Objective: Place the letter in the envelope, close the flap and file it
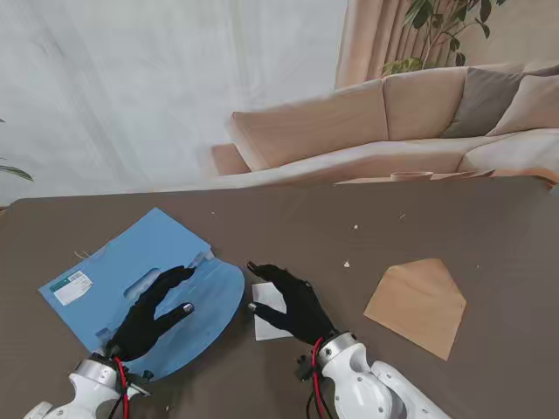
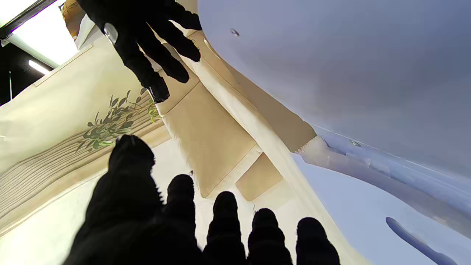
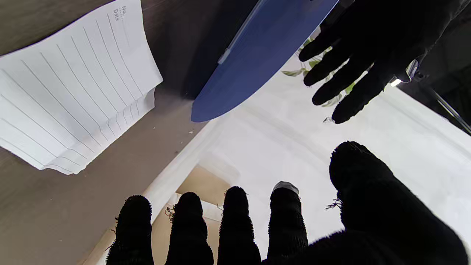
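The right hand [image 1: 293,301] hides part of the letter [image 1: 265,297].

Folder [image 1: 122,271] under the left fingers was bright blue, letter [image 1: 266,310] by the right fingertips was white with grey ruled lines, envelope [image 1: 419,305] was tan, gloves black, table [image 1: 489,227] dark brown.

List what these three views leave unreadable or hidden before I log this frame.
- Letter: partly hidden under the right hand, stand view.
- Label on the blue folder: text too small.
- Envelope: contents not visible.
- Left hand: contact with the folder unclear.
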`<state>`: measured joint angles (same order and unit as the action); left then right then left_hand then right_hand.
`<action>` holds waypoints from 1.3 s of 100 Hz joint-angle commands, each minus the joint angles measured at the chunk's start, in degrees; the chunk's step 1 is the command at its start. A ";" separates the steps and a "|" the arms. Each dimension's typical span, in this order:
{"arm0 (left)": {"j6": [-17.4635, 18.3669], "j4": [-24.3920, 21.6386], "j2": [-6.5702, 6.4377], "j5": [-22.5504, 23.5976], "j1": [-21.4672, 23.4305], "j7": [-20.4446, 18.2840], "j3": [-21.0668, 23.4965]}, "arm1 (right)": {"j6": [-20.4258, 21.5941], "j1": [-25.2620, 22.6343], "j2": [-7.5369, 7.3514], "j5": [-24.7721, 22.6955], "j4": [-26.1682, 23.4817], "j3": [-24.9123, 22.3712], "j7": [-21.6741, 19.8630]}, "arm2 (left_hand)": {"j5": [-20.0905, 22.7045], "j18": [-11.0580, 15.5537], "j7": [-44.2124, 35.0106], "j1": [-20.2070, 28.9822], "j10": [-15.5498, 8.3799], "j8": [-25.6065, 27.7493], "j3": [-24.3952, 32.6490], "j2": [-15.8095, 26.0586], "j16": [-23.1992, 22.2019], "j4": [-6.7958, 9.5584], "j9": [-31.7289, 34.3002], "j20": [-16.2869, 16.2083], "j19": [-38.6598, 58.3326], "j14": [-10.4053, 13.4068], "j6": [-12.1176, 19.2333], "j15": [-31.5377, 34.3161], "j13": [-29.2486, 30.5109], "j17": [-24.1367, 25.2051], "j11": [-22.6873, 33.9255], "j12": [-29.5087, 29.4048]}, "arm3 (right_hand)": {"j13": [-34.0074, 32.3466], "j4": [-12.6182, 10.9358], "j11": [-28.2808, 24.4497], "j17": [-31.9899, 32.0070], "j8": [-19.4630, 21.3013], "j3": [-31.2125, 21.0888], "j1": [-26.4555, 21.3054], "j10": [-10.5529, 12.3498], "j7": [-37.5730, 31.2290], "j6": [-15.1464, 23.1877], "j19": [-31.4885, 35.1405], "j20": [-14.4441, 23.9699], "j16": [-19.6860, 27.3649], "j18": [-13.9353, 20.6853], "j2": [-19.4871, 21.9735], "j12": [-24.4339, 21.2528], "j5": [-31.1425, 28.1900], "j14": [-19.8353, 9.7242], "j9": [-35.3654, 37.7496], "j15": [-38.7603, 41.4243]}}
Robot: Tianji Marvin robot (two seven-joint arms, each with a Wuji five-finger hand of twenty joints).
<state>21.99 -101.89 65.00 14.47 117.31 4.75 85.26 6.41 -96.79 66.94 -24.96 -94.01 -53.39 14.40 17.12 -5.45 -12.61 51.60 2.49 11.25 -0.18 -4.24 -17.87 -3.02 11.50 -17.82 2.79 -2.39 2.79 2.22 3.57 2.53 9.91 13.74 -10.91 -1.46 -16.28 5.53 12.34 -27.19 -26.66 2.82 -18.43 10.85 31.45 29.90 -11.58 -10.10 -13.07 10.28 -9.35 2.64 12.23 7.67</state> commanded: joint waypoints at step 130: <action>-1.23 -0.78 0.29 0.08 0.52 -1.30 0.62 | -22.20 -20.84 -2.66 -20.81 -21.81 -33.21 -9.59 | 0.21 1.85 -2.70 3.24 -2.20 0.04 -0.51 1.08 0.70 0.74 -0.68 1.76 -0.55 1.72 2.83 -0.56 -1.24 0.05 0.79 1.24 | -7.03 -3.89 -14.19 -6.89 10.98 -15.73 -2.77 -2.25 -8.61 -5.08 17.65 7.69 -9.39 -3.74 -8.15 8.79 -8.28 1.87 6.70 14.80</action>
<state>20.97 -102.28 64.99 14.37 117.61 4.19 86.04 -14.61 -117.62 64.98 -45.26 -116.82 -85.41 6.26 17.28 -5.44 -14.76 53.06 2.48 11.17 -0.22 -4.24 -17.26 -3.02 11.50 -17.12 2.74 -2.39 3.41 2.22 3.57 2.45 9.91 14.30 -16.96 -5.37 -31.41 -1.20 22.37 -41.06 -29.64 -0.02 -26.67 5.00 48.40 37.67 -21.79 -13.10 -20.12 19.95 -16.73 4.29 16.97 23.40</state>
